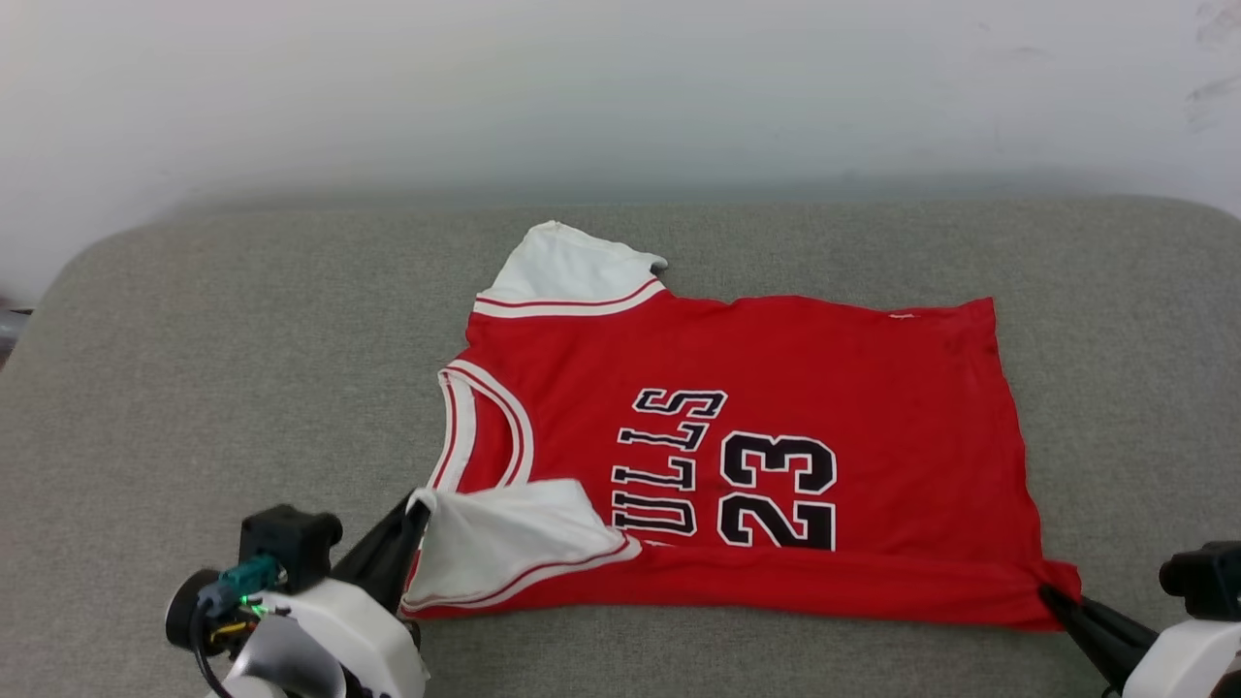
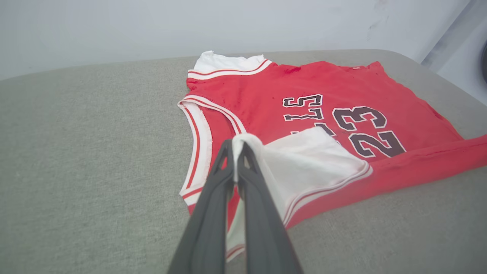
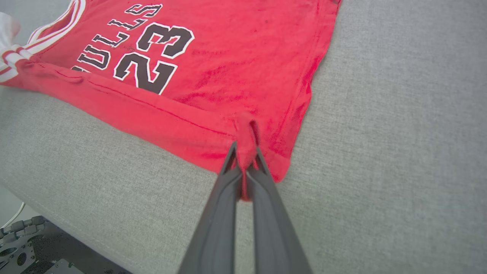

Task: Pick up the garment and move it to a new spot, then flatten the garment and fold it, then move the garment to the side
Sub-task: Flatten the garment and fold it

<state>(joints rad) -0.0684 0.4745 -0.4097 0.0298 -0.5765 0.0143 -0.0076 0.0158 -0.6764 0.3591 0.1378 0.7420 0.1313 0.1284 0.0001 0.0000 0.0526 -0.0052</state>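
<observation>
The garment (image 1: 795,368), a red jersey with white sleeves and black "BULLS 23" print, lies spread on the grey cushion with its near edge folded over. My left gripper (image 1: 412,509) is shut on the white near sleeve, which is turned over onto the red front; in the left wrist view the left gripper (image 2: 236,146) pinches that sleeve (image 2: 304,156) between its tips. My right gripper (image 1: 1052,593) is shut on the garment's near hem corner at the lower right. From the right wrist, red cloth (image 3: 243,76) bunches between the tips of the right gripper (image 3: 245,150).
The grey fabric cushion (image 1: 242,339) has bare room to the left, right and behind the jersey. A pale wall (image 1: 620,87) rises behind it. The cushion's near edge drops to dark hardware (image 3: 23,247) in the right wrist view.
</observation>
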